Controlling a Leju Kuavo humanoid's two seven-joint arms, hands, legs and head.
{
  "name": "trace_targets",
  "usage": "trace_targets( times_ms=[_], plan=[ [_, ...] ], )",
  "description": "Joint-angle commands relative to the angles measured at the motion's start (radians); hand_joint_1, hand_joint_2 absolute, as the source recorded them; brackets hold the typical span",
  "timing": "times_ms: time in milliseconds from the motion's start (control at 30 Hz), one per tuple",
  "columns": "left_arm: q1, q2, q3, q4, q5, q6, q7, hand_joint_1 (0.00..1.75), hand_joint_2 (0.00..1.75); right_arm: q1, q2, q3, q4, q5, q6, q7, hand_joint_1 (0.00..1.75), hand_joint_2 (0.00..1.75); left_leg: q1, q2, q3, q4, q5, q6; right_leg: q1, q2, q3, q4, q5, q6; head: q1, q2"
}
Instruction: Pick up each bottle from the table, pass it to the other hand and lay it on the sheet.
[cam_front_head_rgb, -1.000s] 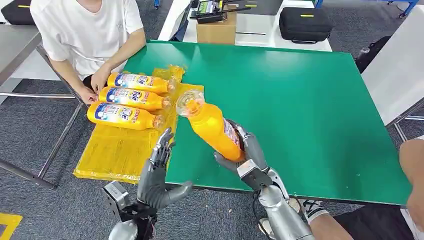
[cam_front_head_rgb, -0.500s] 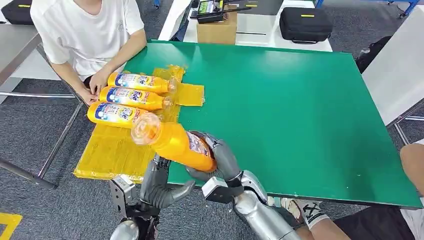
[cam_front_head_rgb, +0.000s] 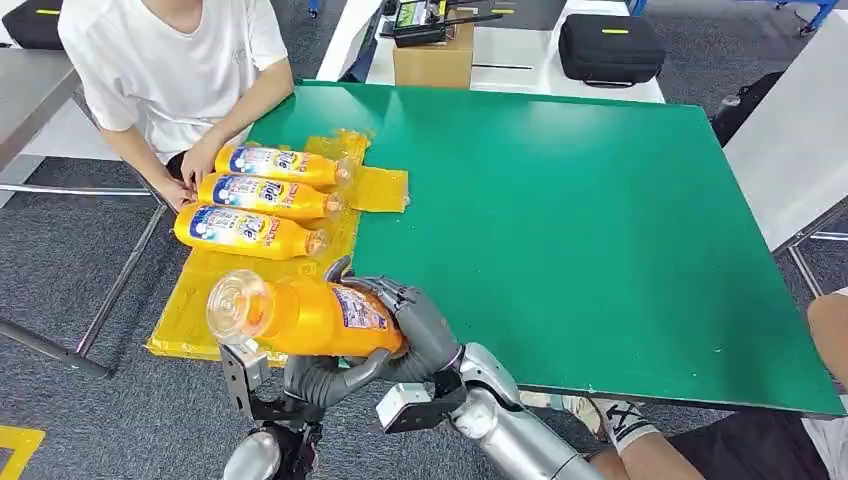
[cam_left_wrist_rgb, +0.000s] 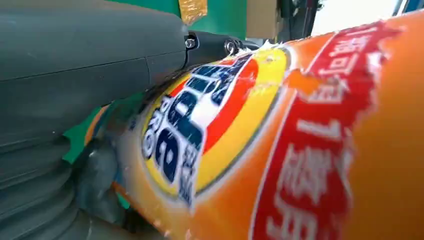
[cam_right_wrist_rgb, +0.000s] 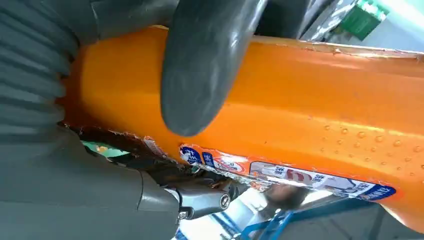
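Note:
My right hand (cam_front_head_rgb: 420, 325) grips the base end of an orange bottle (cam_front_head_rgb: 310, 318) and holds it level above the table's near left corner, clear cap pointing left over the yellow sheet (cam_front_head_rgb: 225, 300). In the right wrist view a dark finger (cam_right_wrist_rgb: 205, 65) wraps over the bottle (cam_right_wrist_rgb: 300, 100). My left hand (cam_front_head_rgb: 320, 375) sits under the bottle, thumb below it and a fingertip showing above it, fingers still straight. In the left wrist view the bottle's label (cam_left_wrist_rgb: 280, 150) lies close against the thumb (cam_left_wrist_rgb: 90, 55). Three more orange bottles (cam_front_head_rgb: 262, 195) lie side by side on the sheet's far part.
A person in a white shirt (cam_front_head_rgb: 170, 60) sits at the green table's (cam_front_head_rgb: 580, 220) far left, hands by the lying bottles. Another person's arm (cam_front_head_rgb: 830, 330) is at the right edge. A cardboard box (cam_front_head_rgb: 432, 58) and black case (cam_front_head_rgb: 610, 45) stand behind the table.
My right hand has swung the bottle left and down from a tilt over the table to level over the sheet's near end, into my left hand, which has stayed in place.

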Motion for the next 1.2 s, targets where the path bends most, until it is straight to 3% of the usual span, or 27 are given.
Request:
trace_targets(
  times_ms=[33, 100, 167, 200, 233, 333, 367, 400, 433, 467, 500, 567, 600, 700, 867, 967, 1200],
  plan=[
    [-0.092, -0.004, 0.01, 0.072, 0.043, -0.018, -0.029, 0.0, 1.75, -0.072, -0.017, 0.207, 0.038, -0.044, 0.059, 0.002, 1.75, 1.75, 0.0, 0.001, 0.005, 0.0, -0.002, 0.0, 0.0, -0.001, 0.005, 0.0, -0.002, -0.001, 0.0, 0.0],
    [-0.096, 0.002, 0.009, 0.076, 0.077, -0.051, -0.02, 0.09, 1.75, -0.083, -0.012, 0.23, 0.056, -0.047, 0.074, 0.002, 1.75, 1.75, 0.0, -0.001, 0.002, -0.001, 0.0, 0.0, 0.0, -0.002, 0.002, -0.001, -0.001, -0.001, 0.0, 0.0],
    [-0.095, 0.001, 0.015, 0.071, 0.102, -0.069, -0.038, 0.44, 1.75, -0.084, -0.013, 0.243, 0.065, -0.061, 0.091, 0.002, 1.75, 1.75, 0.0, 0.0, 0.007, -0.001, -0.002, -0.001, 0.001, -0.002, 0.007, -0.001, -0.003, -0.002, 0.0, 0.0],
    [-0.093, 0.0, 0.018, 0.066, 0.112, -0.076, -0.043, 1.15, 1.75, -0.081, -0.011, 0.242, 0.077, -0.067, 0.096, 0.002, 1.75, 1.75, 0.001, 0.001, 0.01, -0.001, -0.003, -0.001, 0.001, -0.001, 0.009, -0.001, -0.003, -0.003, 0.0, 0.0],
    [-0.089, 0.001, 0.022, 0.056, 0.124, -0.083, -0.052, 1.41, 1.75, -0.078, -0.012, 0.247, 0.086, -0.064, 0.094, 0.002, 1.75, 1.75, 0.0, 0.001, 0.01, -0.001, -0.003, -0.001, 0.001, -0.001, 0.01, -0.001, -0.003, -0.003, 0.0, 0.0],
    [-0.081, -0.01, 0.047, 0.039, 0.173, -0.091, -0.059, 1.43, 1.75, -0.072, -0.011, 0.262, 0.128, -0.07, 0.096, 0.002, 1.75, 1.75, 0.001, -0.001, 0.009, -0.002, -0.002, -0.001, 0.001, -0.003, 0.01, -0.002, -0.003, -0.002, 0.0, 0.0],
    [-0.079, -0.013, 0.061, 0.032, 0.201, -0.098, -0.059, 1.69, 1.75, -0.058, -0.015, 0.263, 0.134, -0.071, 0.095, 0.002, 1.75, 1.75, 0.001, -0.001, 0.005, -0.001, -0.001, -0.001, 0.001, -0.002, 0.005, -0.002, -0.001, -0.001, 0.0, 0.0],
    [-0.078, -0.015, 0.069, 0.028, 0.215, -0.101, -0.058, 1.75, 1.75, -0.049, -0.013, 0.258, 0.147, -0.074, 0.098, 0.002, 1.75, 1.75, 0.001, -0.001, 0.006, -0.002, -0.001, -0.001, 0.001, -0.003, 0.006, -0.002, -0.002, -0.002, 0.0, 0.0],
    [-0.078, -0.015, 0.069, 0.028, 0.215, -0.101, -0.058, 1.75, 1.75, -0.049, -0.013, 0.258, 0.147, -0.074, 0.098, 0.002, 1.75, 1.75, 0.0, -0.002, 0.008, -0.002, -0.002, -0.001, 0.001, -0.003, 0.008, -0.002, -0.003, -0.002, 0.0, 0.0],
    [-0.075, -0.015, 0.077, 0.022, 0.234, -0.111, -0.059, 1.75, 1.75, -0.035, -0.011, 0.252, 0.165, -0.058, 0.077, 0.002, 0.54, 1.75, 0.001, -0.003, 0.01, -0.002, -0.003, -0.001, 0.001, -0.004, 0.011, -0.003, -0.004, -0.002, 0.0, 0.0],
    [-0.073, -0.015, 0.079, 0.019, 0.239, -0.115, -0.058, 1.75, 1.75, -0.024, -0.006, 0.235, 0.174, -0.048, 0.058, 0.002, 0.02, 1.75, 0.001, -0.002, 0.006, -0.002, -0.001, -0.001, 0.001, -0.004, 0.006, -0.002, -0.002, -0.001, -0.001, 0.0],
    [-0.069, -0.014, 0.082, 0.015, 0.239, -0.116, -0.058, 1.75, 1.75, -0.006, -0.002, 0.212, 0.17, -0.044, 0.045, 0.002, 0.0, 1.75, 0.001, -0.002, 0.004, -0.002, -0.001, -0.001, 0.001, -0.004, 0.004, -0.002, -0.002, -0.001, 0.0, 0.0],
    [-0.067, -0.014, 0.082, 0.014, 0.236, -0.116, -0.059, 1.75, 1.75, 0.006, 0.0, 0.192, 0.163, -0.037, 0.03, 0.002, 0.0, 0.0, 0.0, -0.002, 0.003, -0.002, 0.0, 0.0, 0.0, -0.003, 0.002, -0.002, -0.001, -0.001, -0.001, 0.0],
    [-0.066, -0.007, 0.078, 0.015, 0.188, -0.083, -0.043, 1.75, 1.75, 0.043, 0.0, 0.134, 0.107, 0.019, -0.062, 0.002, 0.0, 0.0, 0.001, -0.002, 0.006, -0.002, -0.001, -0.001, 0.001, -0.004, 0.005, -0.002, -0.003, -0.002, 0.0, 0.0],
    [-0.066, -0.005, 0.079, 0.016, 0.189, -0.083, -0.043, 1.75, 1.75, 0.041, 0.001, 0.131, 0.106, 0.019, -0.062, 0.002, 0.0, 0.0, 0.0, -0.002, 0.003, -0.001, -0.001, -0.001, 0.0, -0.003, 0.003, -0.001, -0.002, -0.001, -0.001, 0.0],
    [-0.102, 0.008, 0.079, 0.08, -0.008, 0.097, -0.004, 1.75, 1.75, 0.073, 0.008, 0.073, 0.062, 0.11, -0.107, 0.002, 0.0, 0.0, 0.001, -0.002, 0.004, -0.001, -0.001, -0.001, 0.001, -0.004, 0.003, -0.001, -0.002, -0.002, 0.0, 0.0],
    [-0.188, 0.021, 0.129, 0.24, -0.237, 0.203, -0.024, 1.75, 1.75, 0.07, 0.007, 0.051, 0.018, 0.119, -0.13, 0.002, 0.0, 0.0, 0.0, -0.002, 0.005, -0.002, -0.001, -0.001, 0.0, -0.004, 0.004, -0.002, -0.002, -0.002, 0.0, 0.0]
  ],
)
